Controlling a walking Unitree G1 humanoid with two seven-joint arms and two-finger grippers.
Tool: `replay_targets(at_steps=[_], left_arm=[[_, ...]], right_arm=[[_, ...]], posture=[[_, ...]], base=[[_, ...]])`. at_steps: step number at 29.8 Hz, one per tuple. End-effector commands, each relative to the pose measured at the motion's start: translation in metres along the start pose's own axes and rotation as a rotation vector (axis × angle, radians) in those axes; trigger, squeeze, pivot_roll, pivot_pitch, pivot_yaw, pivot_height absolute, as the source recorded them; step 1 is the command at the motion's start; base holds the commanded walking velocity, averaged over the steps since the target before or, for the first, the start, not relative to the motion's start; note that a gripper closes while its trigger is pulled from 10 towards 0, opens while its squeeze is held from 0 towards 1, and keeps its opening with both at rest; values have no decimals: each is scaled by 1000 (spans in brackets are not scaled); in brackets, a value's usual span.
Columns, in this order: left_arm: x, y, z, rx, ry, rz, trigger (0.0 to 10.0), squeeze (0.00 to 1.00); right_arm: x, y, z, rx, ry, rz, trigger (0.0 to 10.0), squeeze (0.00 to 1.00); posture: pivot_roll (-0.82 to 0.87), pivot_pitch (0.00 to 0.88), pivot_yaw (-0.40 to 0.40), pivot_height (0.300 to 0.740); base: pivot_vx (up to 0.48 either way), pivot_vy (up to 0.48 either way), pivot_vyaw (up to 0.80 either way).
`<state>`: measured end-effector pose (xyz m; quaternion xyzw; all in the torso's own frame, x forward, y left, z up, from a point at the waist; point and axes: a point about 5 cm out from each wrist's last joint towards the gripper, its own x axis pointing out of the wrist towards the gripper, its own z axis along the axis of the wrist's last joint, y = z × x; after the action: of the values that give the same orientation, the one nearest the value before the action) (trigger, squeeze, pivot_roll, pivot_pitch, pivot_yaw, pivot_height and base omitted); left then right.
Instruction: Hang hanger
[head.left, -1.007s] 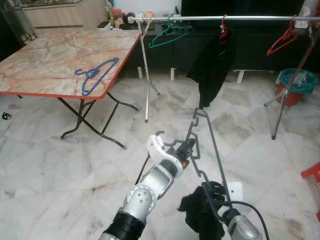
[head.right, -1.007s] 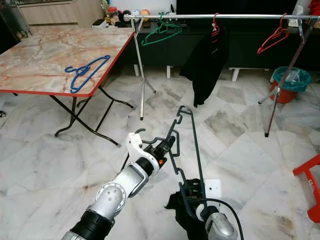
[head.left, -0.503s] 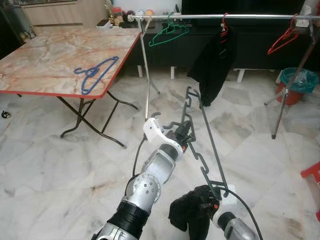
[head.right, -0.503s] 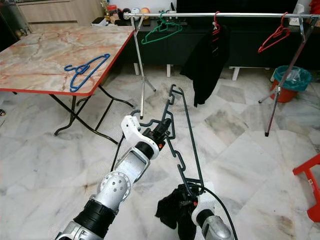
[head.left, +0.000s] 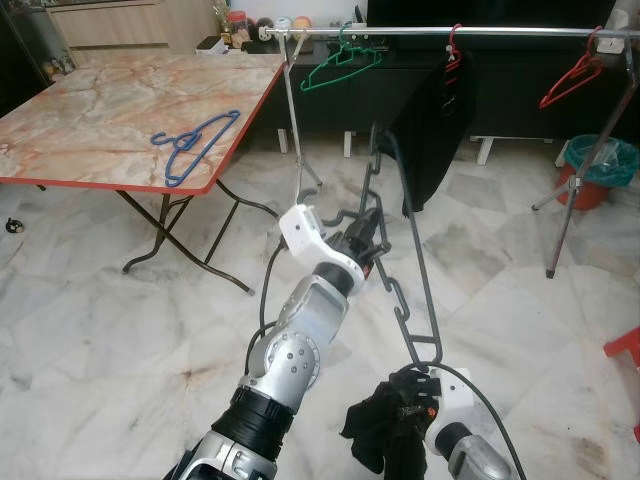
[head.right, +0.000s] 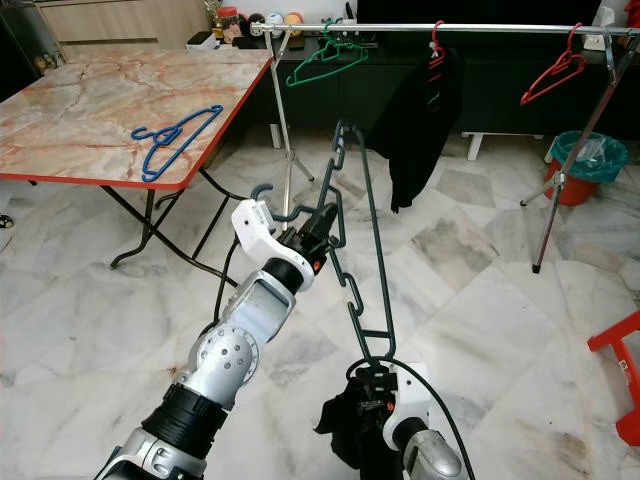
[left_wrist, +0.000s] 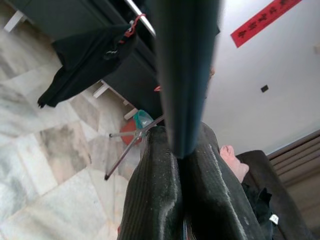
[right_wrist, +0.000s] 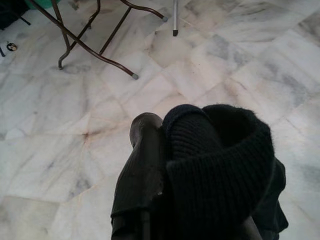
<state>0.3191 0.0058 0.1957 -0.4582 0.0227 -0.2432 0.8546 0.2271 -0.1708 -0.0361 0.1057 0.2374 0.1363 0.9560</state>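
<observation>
At the bottom centre, nearest the camera, the right tool (head.left: 415, 405) is clenched on a bundle of black cloth (head.left: 385, 440), with the lower end of the dark hanger (head.left: 400, 250) free just above it; the right wrist view gives one black finger (right_wrist: 142, 170) pressed against the knit. Up the middle of the frame, the left tool (head.left: 368, 238) is clamped on the hanger's notched bar; in the left wrist view both fingers (left_wrist: 155, 195) squeeze the dark bar between them. The hanger's long axis runs steeply from bottom centre up toward the top centre, its far tip still well below the rail (head.left: 450, 32) in the picture; its hook (head.right: 262, 190) curls out left of the left tool. Judgement: the left arm leads the lift, and the hook has yet to be turned up and over the rail, which lies above and beyond it. Further back, a blue hanger (head.left: 195, 145) lies on the worktop (head.left: 90, 120) at upper left; on the rail hang a green hanger (head.left: 342, 62), a black garment (head.left: 440, 130) and a red hanger (head.left: 575, 80).
</observation>
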Motion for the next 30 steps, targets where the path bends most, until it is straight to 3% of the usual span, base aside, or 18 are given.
replay_targets(at_steps=[1, 30], left_arm=[[12, -68, 25, 98, -137, -221, 10000, 0], [12, -67, 26, 103, -140, -221, 10000, 0]], right_arm=[[1, 1, 1, -7, -6, 1, 10000, 0], [0, 0, 0, -6, 2, -2, 10000, 0]], posture=[[-9, 28, 77, 740], [-10, 29, 77, 740]], base=[[0, 0, 0], [0, 0, 0]])
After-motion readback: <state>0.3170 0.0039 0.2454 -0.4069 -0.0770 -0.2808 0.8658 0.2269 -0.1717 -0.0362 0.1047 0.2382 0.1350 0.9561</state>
